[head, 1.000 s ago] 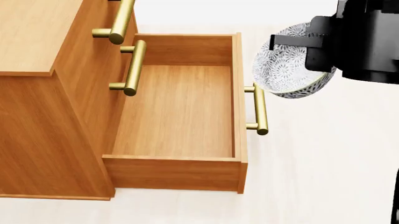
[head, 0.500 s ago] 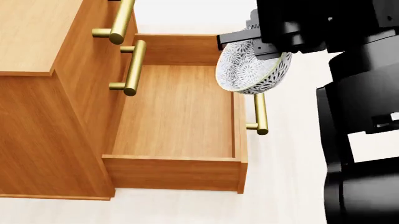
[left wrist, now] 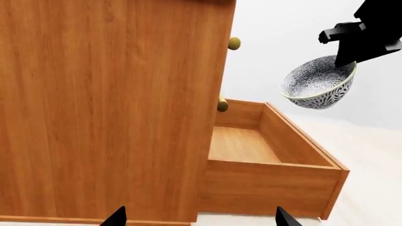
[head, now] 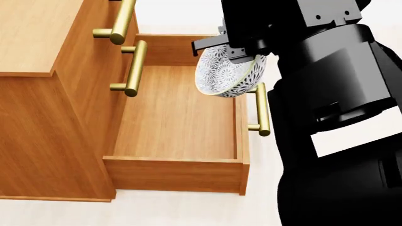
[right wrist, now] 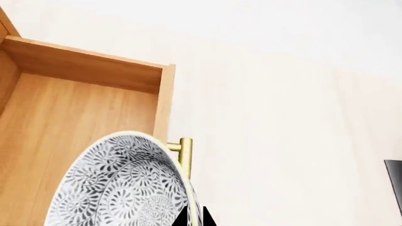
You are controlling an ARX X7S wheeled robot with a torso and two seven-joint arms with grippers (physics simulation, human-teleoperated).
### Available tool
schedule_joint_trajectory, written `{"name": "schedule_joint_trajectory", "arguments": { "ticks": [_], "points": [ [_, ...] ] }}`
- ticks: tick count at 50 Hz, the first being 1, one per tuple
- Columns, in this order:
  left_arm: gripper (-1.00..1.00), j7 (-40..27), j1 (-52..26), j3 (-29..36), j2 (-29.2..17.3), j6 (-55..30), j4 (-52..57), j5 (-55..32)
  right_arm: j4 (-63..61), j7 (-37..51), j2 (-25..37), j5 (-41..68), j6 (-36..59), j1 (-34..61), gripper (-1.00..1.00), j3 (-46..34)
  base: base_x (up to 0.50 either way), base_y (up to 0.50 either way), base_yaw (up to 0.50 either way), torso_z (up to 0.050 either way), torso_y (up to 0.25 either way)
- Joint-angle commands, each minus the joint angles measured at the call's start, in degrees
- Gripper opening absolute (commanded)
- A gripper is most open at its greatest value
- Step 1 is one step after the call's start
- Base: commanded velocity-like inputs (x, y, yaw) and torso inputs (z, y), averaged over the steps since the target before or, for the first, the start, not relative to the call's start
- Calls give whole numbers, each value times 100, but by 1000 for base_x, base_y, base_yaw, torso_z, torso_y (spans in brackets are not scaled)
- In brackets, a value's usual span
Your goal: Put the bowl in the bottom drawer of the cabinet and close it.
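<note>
The blue-grey patterned bowl (head: 227, 73) hangs tilted in the air over the front edge of the open bottom drawer (head: 176, 117), near the far end of its brass handle (head: 262, 110). My right gripper (head: 242, 49) is shut on the bowl's rim. In the right wrist view the bowl (right wrist: 119, 183) fills the lower part, with the gripper (right wrist: 193, 217) pinching its rim above the drawer (right wrist: 75, 113). The left wrist view shows the bowl (left wrist: 317, 84) well above the drawer (left wrist: 270, 179), beside the cabinet (left wrist: 107, 108). My left gripper (left wrist: 199, 219) is open and holds nothing.
The two upper drawer fronts are shut, and their brass handles (head: 132, 68) (head: 119, 21) jut out over the back of the open drawer. My black right arm (head: 339, 117) fills the right of the head view. Pale floor (right wrist: 283, 117) lies past the drawer front.
My right arm has carried the bowl leftward, from beyond the drawer's handle to over the drawer's front edge. The drawer and cabinet have not moved.
</note>
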Motion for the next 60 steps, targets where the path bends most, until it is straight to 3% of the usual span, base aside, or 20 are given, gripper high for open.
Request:
{"name": "schedule_joint_trajectory", "arguments": {
  "ticks": [1,15,37,60],
  "points": [
    [100,-5,-16,-3,-7,25,-32,-27,167,-240,-162,-102,-322,-116,-100,-134,0,0,0,0,0],
    [100,5,-40,-20,-13,83,-129,-77,228,-394,-231,432,-686,-219,-100,-769,0,0,0,0,1],
    [100,-15,-33,-53,-32,172,-196,-122,492,-285,-236,2578,-1627,-307,-100,-2812,0,0,0,0,0],
    [100,-72,21,-32,-85,155,-87,-104,477,-384,-228,3530,-2119,-629,-100,-3291,0,0,0,1,0]
  ]
}}
